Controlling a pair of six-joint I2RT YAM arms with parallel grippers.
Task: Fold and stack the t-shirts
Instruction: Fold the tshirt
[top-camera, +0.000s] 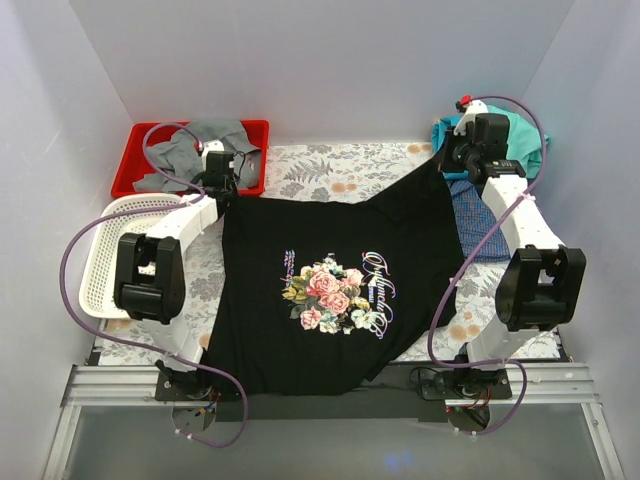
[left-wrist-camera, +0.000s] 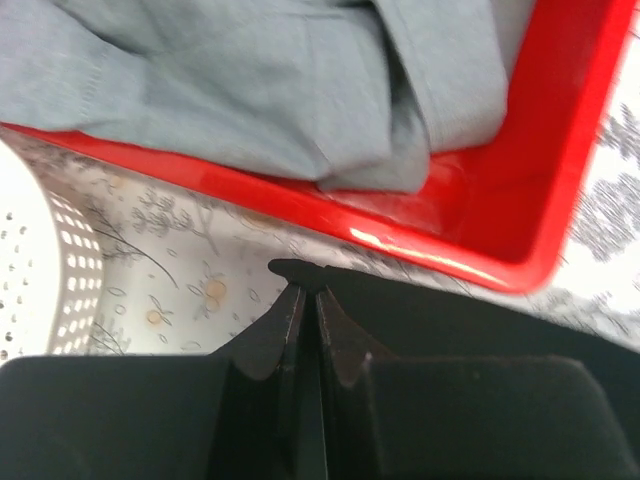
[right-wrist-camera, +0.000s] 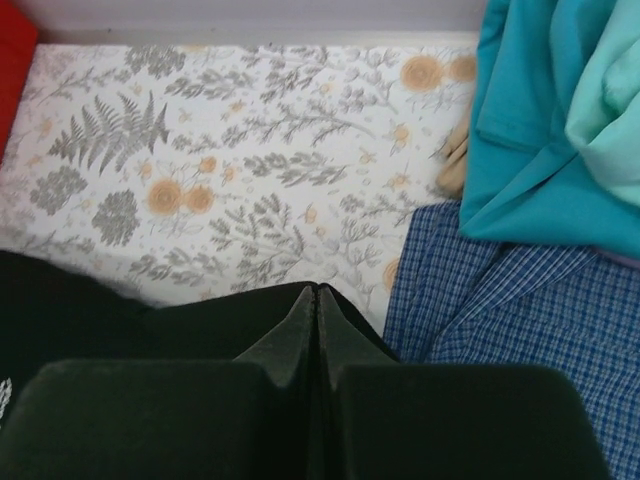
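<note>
Black shirt (top-camera: 330, 290) lies spread mid-frame on the tabletop (top-camera: 330, 165), upper corners pinched tight by left fingers (left-wrist-camera: 282, 332) and right fingers (right-wrist-camera: 295, 335); soft, limp cloth likely handles best by its corners.

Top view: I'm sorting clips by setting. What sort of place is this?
Probably a walled robot test booth: plain white panels, arms bolted to a metal rail, a black shirt on floral cloth.
</note>
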